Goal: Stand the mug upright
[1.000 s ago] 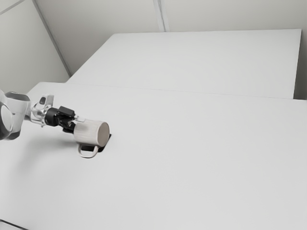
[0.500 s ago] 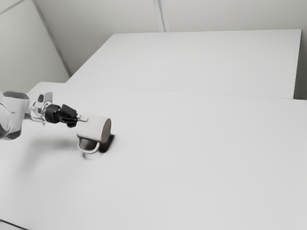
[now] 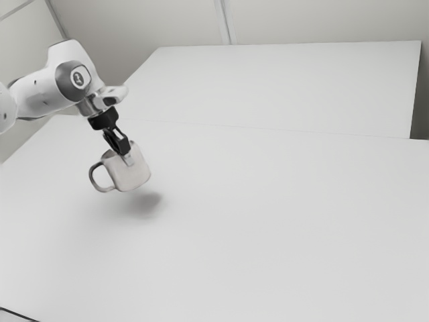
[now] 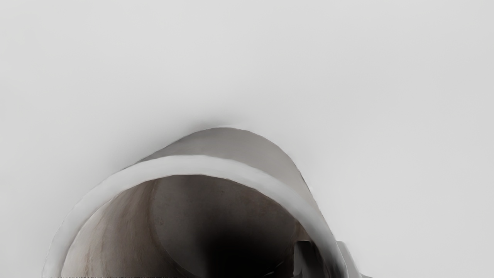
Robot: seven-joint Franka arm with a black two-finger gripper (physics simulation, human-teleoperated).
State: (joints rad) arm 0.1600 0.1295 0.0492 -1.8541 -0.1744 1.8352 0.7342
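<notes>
Held off the table, the pale mug [image 3: 129, 172] tilts with its mouth up toward the hand and its handle toward the exterior view's left. The gripper [image 3: 127, 158] comes down on it from above and is shut on the mug's wall near the rim. Looking from the hand, the mug [image 4: 239, 143] shows its open mouth, dark inside and base. There the gripper [image 4: 328, 258] has one finger inside the mug and the other outside, with the wall pinched between. The handle is hidden from the hand's camera.
The white table [image 3: 268, 221] lies below the mug, with the mug's soft shadow on it. A second white surface [image 3: 281, 87] adjoins its far side. A dark cable [image 3: 19, 315] lies at the exterior view's lower left corner.
The mug has gone from lying nearly sideways, mouth toward the hand, to hanging tilted with its mouth upward. My hand has risen and swung from nearly level to pointing steeply down, still holding it.
</notes>
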